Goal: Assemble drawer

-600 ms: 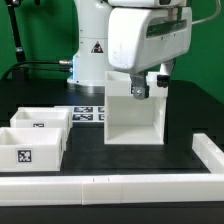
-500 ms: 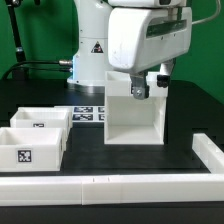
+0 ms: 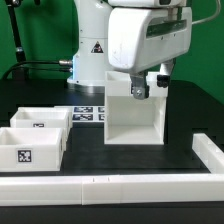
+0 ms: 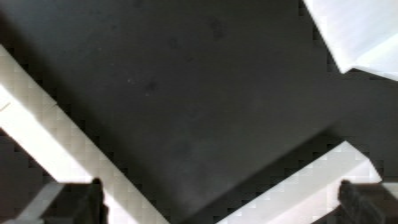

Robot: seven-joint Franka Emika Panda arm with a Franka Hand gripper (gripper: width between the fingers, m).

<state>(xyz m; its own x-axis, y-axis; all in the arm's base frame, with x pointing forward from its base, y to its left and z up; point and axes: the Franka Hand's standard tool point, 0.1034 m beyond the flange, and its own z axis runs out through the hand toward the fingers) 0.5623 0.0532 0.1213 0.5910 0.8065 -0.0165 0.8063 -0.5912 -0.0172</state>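
Note:
The drawer's tall white box shell (image 3: 135,115) stands upright in the middle of the black table, open toward the front. Two small white tagged trays (image 3: 40,122) (image 3: 28,150) sit one behind the other at the exterior view's left. My gripper (image 3: 140,90) hangs in front of the shell's upper part, partly hidden by the white wrist housing. In the wrist view the gripper (image 4: 217,206) is open and empty, its dark fingertips (image 4: 68,205) far apart. A white corner (image 4: 365,35) shows there; I cannot tell which part it is.
The long low white border rail (image 3: 110,187) runs along the table's front and up the exterior view's right side (image 3: 210,150); it also shows in the wrist view (image 4: 45,120). The marker board (image 3: 88,113) lies behind the trays. The robot base stands at the back.

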